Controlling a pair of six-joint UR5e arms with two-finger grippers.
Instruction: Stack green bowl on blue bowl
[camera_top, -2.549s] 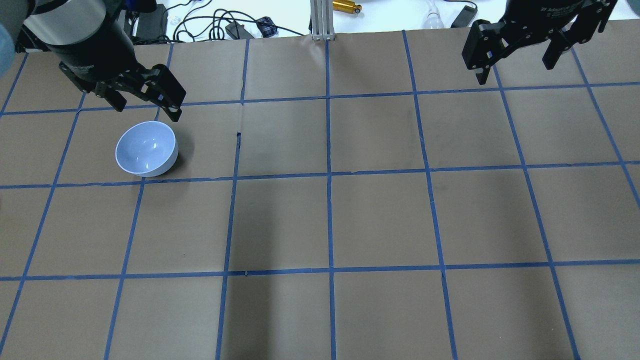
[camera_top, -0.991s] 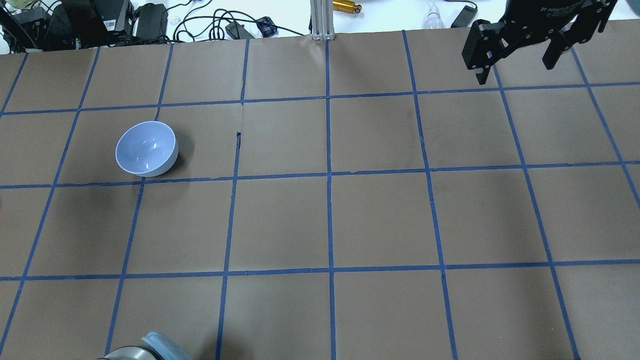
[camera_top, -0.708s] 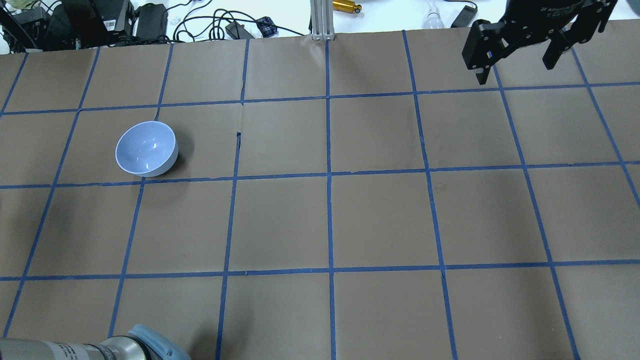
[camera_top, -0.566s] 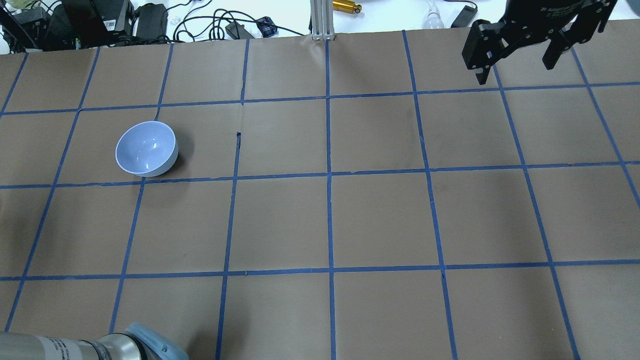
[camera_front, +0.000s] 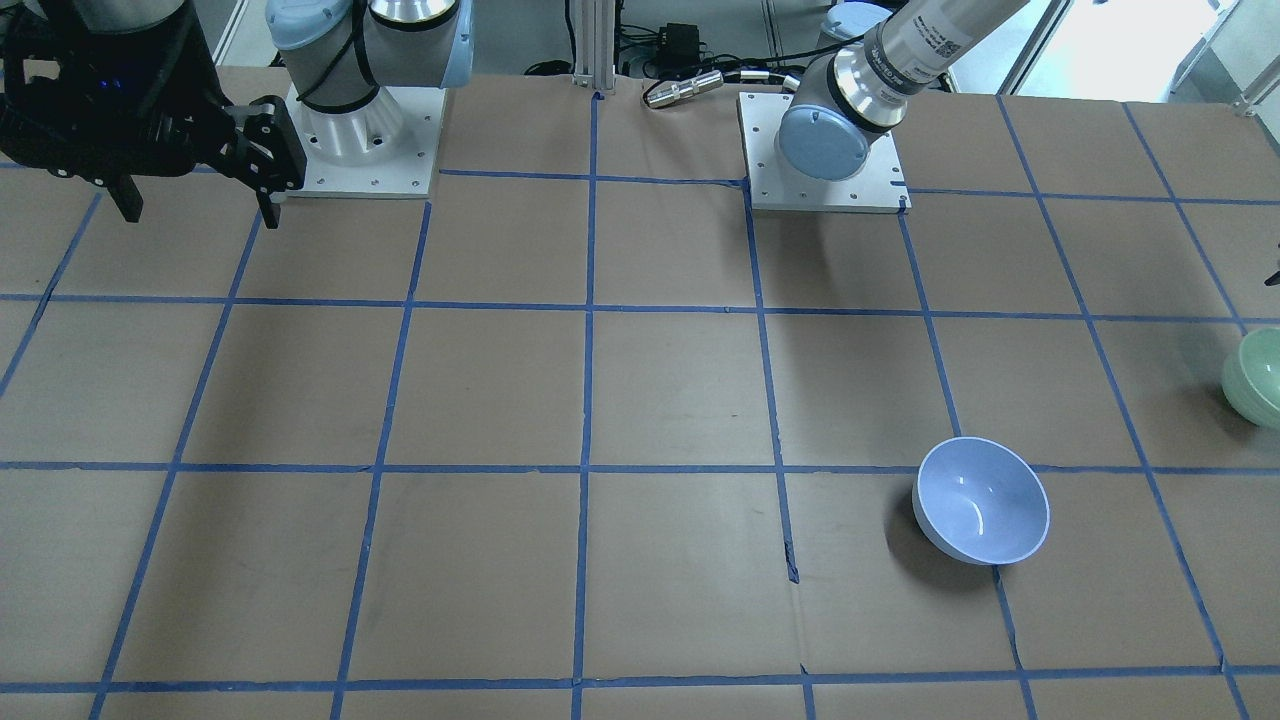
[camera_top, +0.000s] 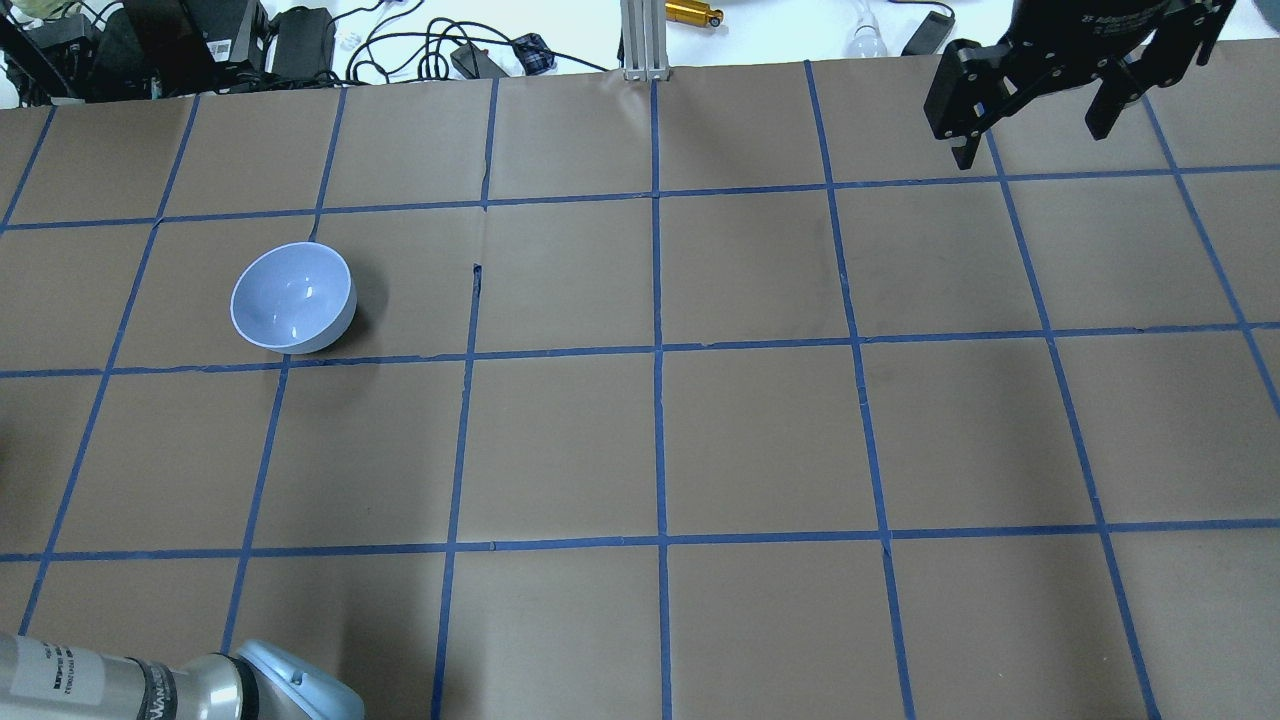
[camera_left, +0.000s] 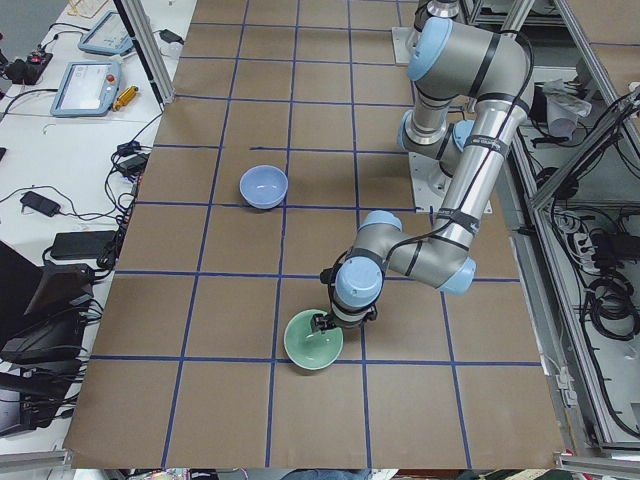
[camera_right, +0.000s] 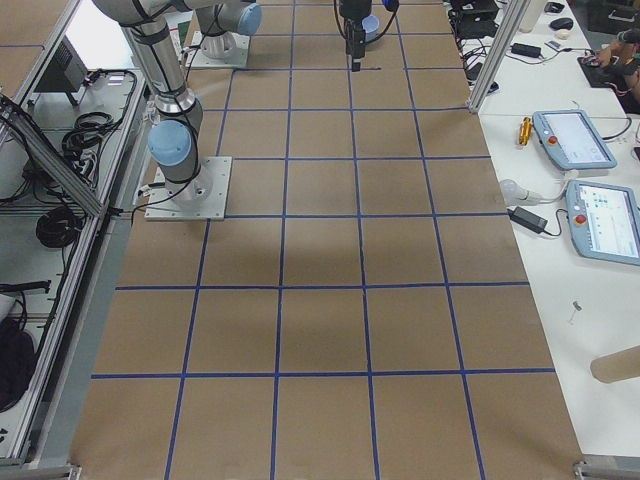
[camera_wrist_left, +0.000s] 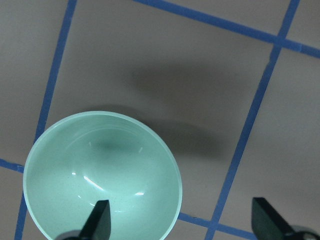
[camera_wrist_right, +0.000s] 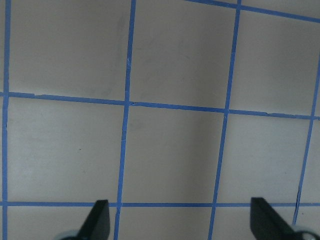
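The green bowl stands upright near the table's end on my left; it also shows in the exterior left view and the left wrist view. My left gripper is open just above it, one finger over the bowl's inside, the other outside the rim. The blue bowl stands upright and empty, apart from it. My right gripper is open and empty, high over the far right corner.
The table is brown paper with a blue tape grid. My left arm's forearm crosses the near left corner. Cables and power supplies and an aluminium post lie beyond the far edge. The arm bases are bolted to the table.
My left gripper has left the spot behind the blue bowl and gone out of the overhead view; its forearm has slid in at the near left corner. The right arm and blue bowl have not moved.
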